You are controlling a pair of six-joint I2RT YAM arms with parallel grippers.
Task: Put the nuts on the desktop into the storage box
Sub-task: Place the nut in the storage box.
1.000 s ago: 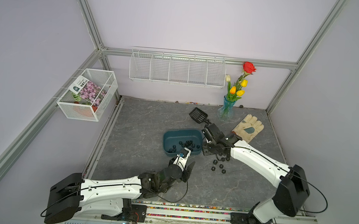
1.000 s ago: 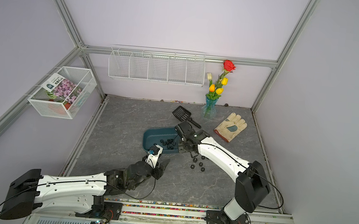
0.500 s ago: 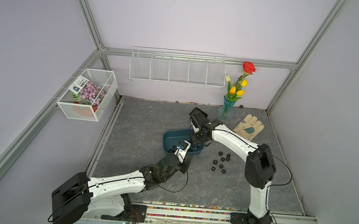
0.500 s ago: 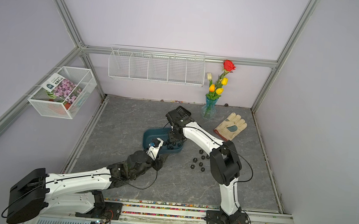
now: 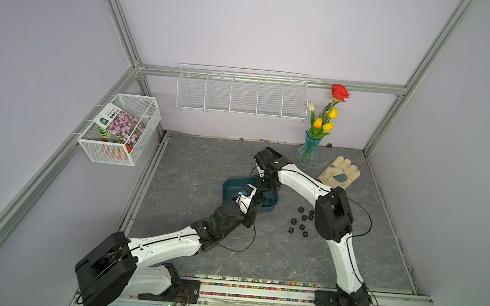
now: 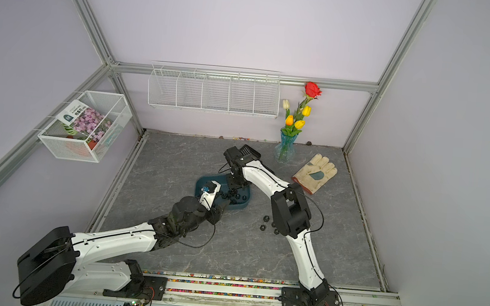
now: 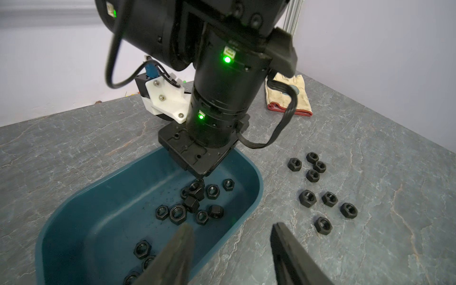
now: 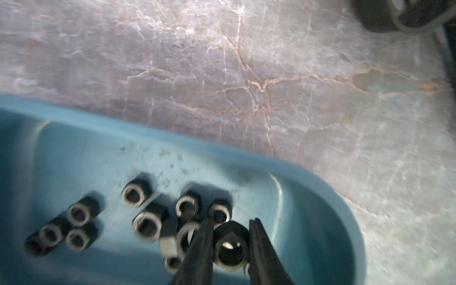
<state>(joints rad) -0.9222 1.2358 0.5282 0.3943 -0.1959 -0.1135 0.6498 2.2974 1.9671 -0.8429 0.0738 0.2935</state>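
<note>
Nuts lie in the storage box, centre in both top views; left gripper hovers half-open, empty, astride its near rim; right gripper pinches one nut above the box floor, so release seems next; rightward, loose nuts wait on open desktop, elbow crowding them.

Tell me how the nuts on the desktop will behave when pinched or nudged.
The nuts lie flat on a face, so a nudge should slide them rather than roll them. They look like solid metal: probably stiff and heavy for their size. Their flat sides likely pinch firmly, as the right gripper holds one so.
</note>
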